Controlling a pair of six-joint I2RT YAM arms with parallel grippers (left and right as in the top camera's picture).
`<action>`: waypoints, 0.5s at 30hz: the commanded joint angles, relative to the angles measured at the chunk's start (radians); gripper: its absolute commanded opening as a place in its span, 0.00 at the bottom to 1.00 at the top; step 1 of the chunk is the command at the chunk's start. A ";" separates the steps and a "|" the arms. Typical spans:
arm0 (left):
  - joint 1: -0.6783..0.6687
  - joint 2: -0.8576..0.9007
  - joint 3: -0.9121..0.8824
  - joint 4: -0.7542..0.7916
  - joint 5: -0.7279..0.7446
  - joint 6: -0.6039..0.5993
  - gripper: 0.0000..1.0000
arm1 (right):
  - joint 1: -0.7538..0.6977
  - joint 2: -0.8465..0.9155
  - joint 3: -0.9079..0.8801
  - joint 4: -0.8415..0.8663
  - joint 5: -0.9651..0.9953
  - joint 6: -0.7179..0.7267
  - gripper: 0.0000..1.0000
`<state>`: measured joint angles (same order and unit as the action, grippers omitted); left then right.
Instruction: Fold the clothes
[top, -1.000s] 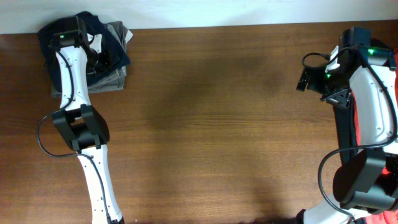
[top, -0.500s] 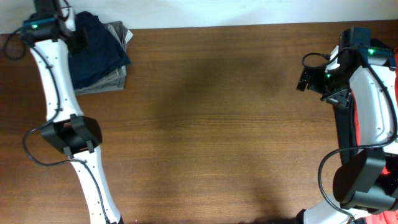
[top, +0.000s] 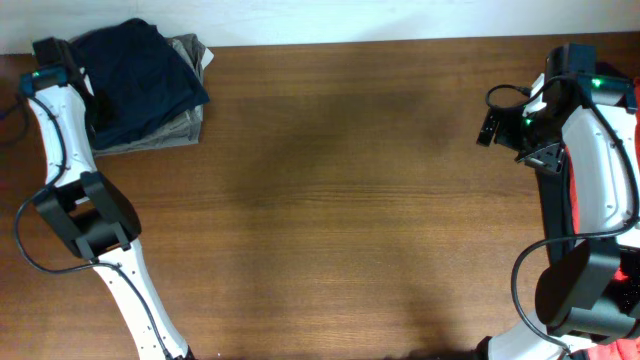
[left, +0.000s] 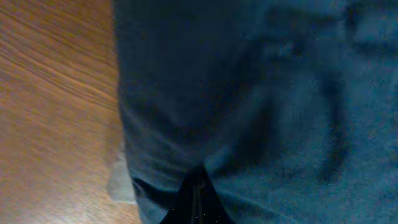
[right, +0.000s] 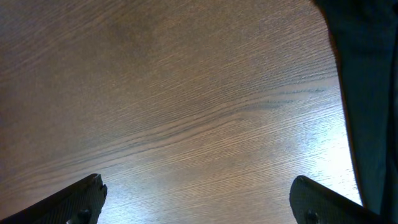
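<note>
The dark navy garment (top: 140, 75) lies bunched on the folded grey-olive trousers (top: 188, 122) at the table's far left corner. My left gripper (top: 97, 106) is at the pile's left edge. In the left wrist view the navy fabric (left: 249, 93) fills most of the frame, and its creases run into my shut fingertips (left: 199, 196). A corner of the grey trousers (left: 119, 180) shows under it. My right gripper (top: 490, 125) is open and empty above bare wood (right: 205, 208) at the far right. A red garment (top: 630, 270) shows at the right edge.
The brown wooden table (top: 340, 200) stretches between the arms. A dark fabric edge (right: 370, 93) hangs at the right side of the right wrist view. The white wall runs along the table's far edge.
My left arm has swung from over the pile to the table's far left edge. The navy garment reaches no further left than before. The right arm has not moved.
</note>
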<state>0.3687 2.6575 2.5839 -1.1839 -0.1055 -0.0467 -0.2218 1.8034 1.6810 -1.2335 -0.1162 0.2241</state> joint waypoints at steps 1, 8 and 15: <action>-0.008 0.000 -0.021 0.003 0.012 -0.010 0.01 | -0.003 -0.005 0.006 -0.001 0.013 -0.007 0.99; -0.011 -0.055 0.074 0.014 0.034 -0.010 0.01 | -0.003 -0.005 0.006 -0.001 0.013 -0.007 0.99; -0.013 -0.089 0.133 0.176 0.057 -0.010 0.01 | -0.003 -0.005 0.006 -0.001 0.013 -0.007 0.99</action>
<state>0.3622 2.6389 2.6785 -1.0557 -0.0711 -0.0467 -0.2218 1.8034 1.6810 -1.2335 -0.1162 0.2241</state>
